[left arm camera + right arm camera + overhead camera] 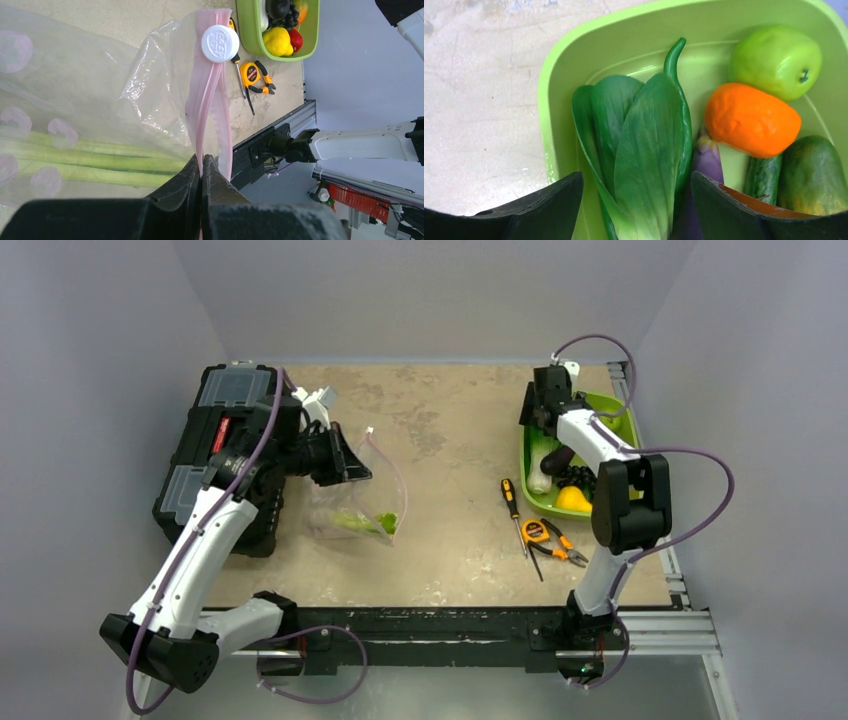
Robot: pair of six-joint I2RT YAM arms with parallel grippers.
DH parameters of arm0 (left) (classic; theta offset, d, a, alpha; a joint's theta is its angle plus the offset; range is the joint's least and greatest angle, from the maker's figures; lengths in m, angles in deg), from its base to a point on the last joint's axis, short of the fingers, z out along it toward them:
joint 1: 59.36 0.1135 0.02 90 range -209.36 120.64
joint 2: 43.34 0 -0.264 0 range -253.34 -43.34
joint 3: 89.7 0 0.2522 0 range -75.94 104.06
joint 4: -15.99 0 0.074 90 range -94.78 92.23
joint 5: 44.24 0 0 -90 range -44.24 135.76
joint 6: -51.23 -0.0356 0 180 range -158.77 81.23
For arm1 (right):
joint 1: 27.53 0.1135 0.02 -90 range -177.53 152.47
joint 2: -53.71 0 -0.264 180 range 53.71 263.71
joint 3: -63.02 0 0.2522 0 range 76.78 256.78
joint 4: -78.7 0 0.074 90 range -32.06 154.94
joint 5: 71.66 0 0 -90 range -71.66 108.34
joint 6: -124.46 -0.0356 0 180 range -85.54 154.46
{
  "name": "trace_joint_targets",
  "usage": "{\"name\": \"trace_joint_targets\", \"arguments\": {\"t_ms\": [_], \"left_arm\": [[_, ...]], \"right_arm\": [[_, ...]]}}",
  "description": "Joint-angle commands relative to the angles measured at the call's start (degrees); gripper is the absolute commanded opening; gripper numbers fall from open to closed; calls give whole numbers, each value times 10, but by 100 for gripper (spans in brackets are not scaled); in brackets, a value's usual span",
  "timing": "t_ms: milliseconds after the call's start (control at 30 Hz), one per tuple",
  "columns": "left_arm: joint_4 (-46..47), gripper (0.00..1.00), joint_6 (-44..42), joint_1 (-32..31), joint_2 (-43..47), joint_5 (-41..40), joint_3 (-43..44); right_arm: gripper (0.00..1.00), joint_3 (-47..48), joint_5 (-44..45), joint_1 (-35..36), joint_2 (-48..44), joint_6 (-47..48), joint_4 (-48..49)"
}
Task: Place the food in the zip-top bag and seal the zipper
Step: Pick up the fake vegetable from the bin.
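Left gripper (201, 163) pinched the pale-pink zipper strip (207, 102) of the clear floppy plastic bag (90, 85), one green stalked vegetable (115, 162) inside. Right gripper (636, 200) straddled, spread, the dark-leaved vegetable (639, 145) in the lime-green plastic bin (555, 105) — gripped by its slick leaves alone, it might slip out.

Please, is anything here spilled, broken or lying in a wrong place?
Nothing is spilled or broken. Only the bag looks untidy: the left gripper pinches its pink strip, so it is lifted and crumpled with one vegetable inside. The other vegetable lies in the green bin, between the open fingers of the right gripper.
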Motion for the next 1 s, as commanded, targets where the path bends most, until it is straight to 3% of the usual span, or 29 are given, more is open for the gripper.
{"name": "trace_joint_targets", "arguments": {"t_ms": [0, 367, 567, 733, 800, 967], "left_arm": [[18, 0, 5, 1, 18, 16, -1], [12, 0, 7, 1, 20, 23, 1], [9, 0, 6, 1, 22, 20, -2], [13, 0, 7, 1, 19, 22, -6], [16, 0, 8, 1, 19, 22, -8], [21, 0, 13, 0, 12, 35, -9]], "right_arm": [[77, 38, -9, -14, 15, 10, -19], [74, 51, -63, -20, 107, 53, 1], [49, 34, -55, -20, 52, 55, 28], [8, 13, -80, -20, -19, 53, 61], [2, 7, -70, -20, -47, 52, 69], [0, -41, -65, -20, -133, 76, 148]]}}
